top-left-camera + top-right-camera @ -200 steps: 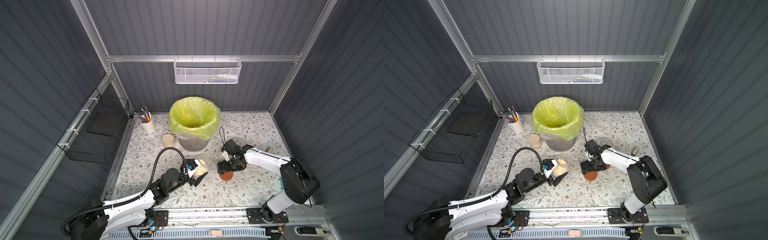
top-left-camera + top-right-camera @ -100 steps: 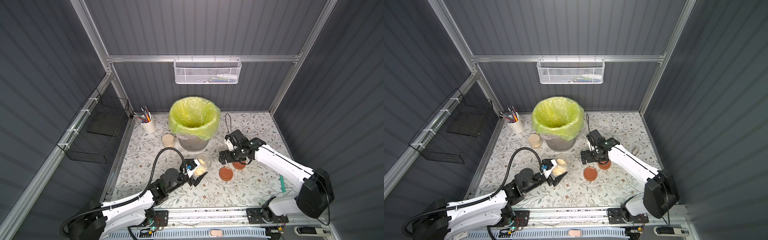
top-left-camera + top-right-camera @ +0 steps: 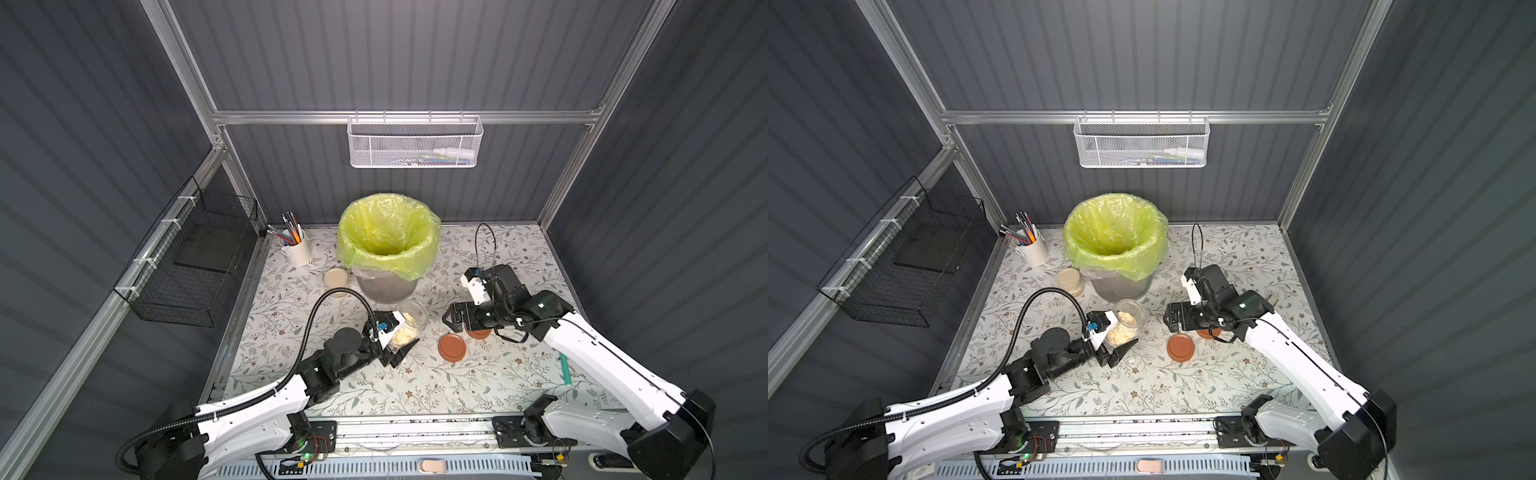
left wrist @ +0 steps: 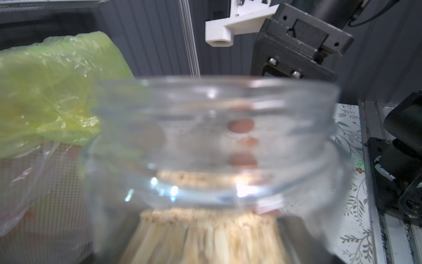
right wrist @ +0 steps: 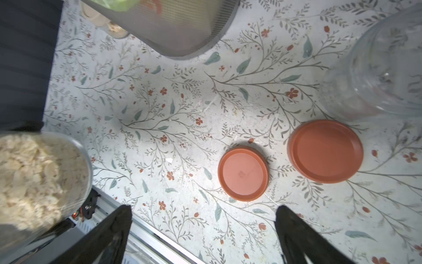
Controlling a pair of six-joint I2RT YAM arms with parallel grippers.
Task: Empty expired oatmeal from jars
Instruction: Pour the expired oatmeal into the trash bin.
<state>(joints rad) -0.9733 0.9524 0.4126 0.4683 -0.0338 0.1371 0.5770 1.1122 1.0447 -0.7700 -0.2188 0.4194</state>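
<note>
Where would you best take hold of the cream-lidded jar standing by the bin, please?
I would grip the cream-lidded jar around its round glass body, fingers level, approaching from the near side away from the bin: it stands upright and closed, and the bin's wall crowds its other side.

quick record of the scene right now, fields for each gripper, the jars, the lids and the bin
left gripper: shut on open jar, oatmeal inside
right gripper: open, empty, above the lids
lids: terracotta lid and second terracotta lid, both off, flat on table, apart
capped jar: cream-topped, beside bin
glass jar: clear, looks empty, near second terracotta lid
bin: yellow-green bag, open top
</note>
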